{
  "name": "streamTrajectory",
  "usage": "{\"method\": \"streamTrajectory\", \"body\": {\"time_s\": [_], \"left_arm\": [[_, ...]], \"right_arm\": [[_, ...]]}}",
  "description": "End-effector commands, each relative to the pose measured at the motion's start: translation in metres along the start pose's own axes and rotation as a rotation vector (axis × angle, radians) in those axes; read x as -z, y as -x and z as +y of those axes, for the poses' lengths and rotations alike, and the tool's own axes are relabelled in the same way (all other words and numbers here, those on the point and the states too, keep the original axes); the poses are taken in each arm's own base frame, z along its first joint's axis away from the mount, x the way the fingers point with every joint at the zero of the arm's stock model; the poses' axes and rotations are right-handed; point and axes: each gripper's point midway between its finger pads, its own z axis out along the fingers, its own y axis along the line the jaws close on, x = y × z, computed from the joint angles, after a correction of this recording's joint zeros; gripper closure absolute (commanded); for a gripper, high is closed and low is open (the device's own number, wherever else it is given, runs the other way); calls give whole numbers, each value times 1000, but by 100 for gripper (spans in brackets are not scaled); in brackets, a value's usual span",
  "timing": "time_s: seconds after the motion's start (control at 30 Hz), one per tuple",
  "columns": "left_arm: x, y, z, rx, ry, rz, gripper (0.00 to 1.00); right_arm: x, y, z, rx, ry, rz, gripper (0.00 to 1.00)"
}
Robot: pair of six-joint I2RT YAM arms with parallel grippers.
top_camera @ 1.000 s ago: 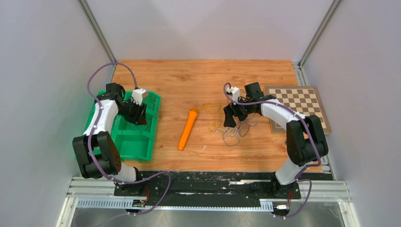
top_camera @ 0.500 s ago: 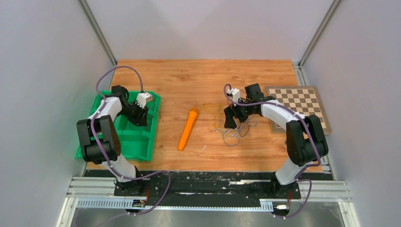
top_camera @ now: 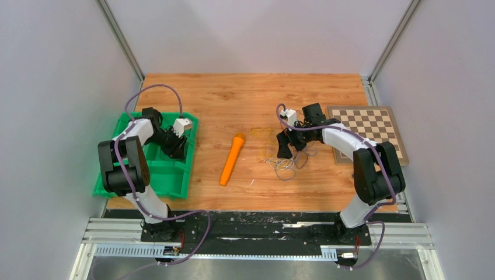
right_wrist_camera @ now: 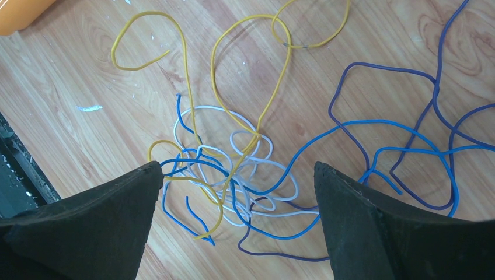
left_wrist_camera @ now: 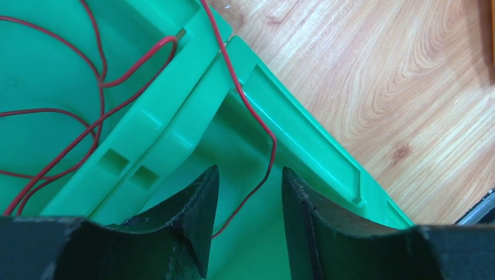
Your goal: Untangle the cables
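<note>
The cables (top_camera: 285, 165) lie in a loose tangle on the wooden table right of centre. In the right wrist view yellow (right_wrist_camera: 257, 125), white and blue-purple strands loop over each other. My right gripper (right_wrist_camera: 238, 166) hangs just above the tangle, jaws wide open, nothing between them; from above it (top_camera: 284, 153) is at the tangle's far edge. A red cable (left_wrist_camera: 99, 111) lies in the green bin (left_wrist_camera: 303, 131), one strand crossing the divider. Its end runs loosely through the gap of my left gripper (left_wrist_camera: 248, 170), which stands open inside the bin (top_camera: 169, 181).
An orange marker (top_camera: 232, 158) lies on the table between the bin and the tangle. A chessboard (top_camera: 368, 131) sits at the right edge beside my right arm. Grey walls close in the table on three sides.
My left arm has lowered its gripper into the bin. The right arm and the tangle have stayed put.
</note>
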Motion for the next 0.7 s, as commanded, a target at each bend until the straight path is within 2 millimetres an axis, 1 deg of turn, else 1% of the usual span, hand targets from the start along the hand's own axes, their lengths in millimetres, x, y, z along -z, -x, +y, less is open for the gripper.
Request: {"method": "streamTrajectory", "body": {"time_s": [0.0, 0.13, 0.17, 0.2, 0.23, 0.27, 0.3, 0.33, 0.37, 0.4, 0.43, 0.47, 0.5, 0.53, 0.57, 0.6, 0.63, 0.67], "left_arm": [[-4, 13, 4, -60, -7, -37, 49], [-6, 12, 9, -68, 9, -32, 64], [-5, 14, 10, -75, 14, -32, 71], [-3, 14, 9, -76, 14, -32, 76], [2, 20, 11, -85, 25, -43, 87], [8, 22, 7, -84, 22, -45, 91], [15, 30, 6, -94, 23, -64, 97], [21, 31, -2, -83, 2, -61, 99], [34, 45, -3, -102, 18, -93, 100], [45, 49, -10, -103, 19, -103, 100], [55, 60, -10, -117, 29, -126, 100], [63, 64, -14, -116, 27, -131, 100], [74, 74, -14, -124, 35, -147, 100], [78, 79, -13, -124, 38, -150, 100], [87, 89, -9, -135, 51, -160, 100], [93, 98, -2, -149, 65, -168, 100], [94, 100, 3, -149, 73, -163, 100], [94, 107, 12, -147, 84, -165, 100]], "right_arm": [[5, 14, -4, 26, -17, -30, 0], [4, 13, -6, 24, -20, -27, 0], [4, 13, -6, 22, -19, -26, 0], [4, 13, -6, 23, -20, -26, 0], [3, 13, -6, 23, -20, -27, 0], [4, 14, -6, 24, -20, -28, 0], [4, 15, -7, 23, -20, -29, 0], [4, 15, -7, 26, -19, -31, 0], [4, 17, -6, 26, -18, -33, 0], [4, 17, -6, 26, -16, -34, 0], [4, 18, -5, 25, -12, -37, 0], [4, 18, -5, 24, -8, -39, 0], [3, 18, -4, 18, -3, -39, 0], [3, 19, -3, 13, 3, -40, 0], [3, 19, -2, 9, 8, -41, 0], [2, 18, -2, 3, 13, -40, 0], [1, 18, -2, -1, 17, -38, 0], [0, 17, -2, -3, 19, -37, 0]]}}
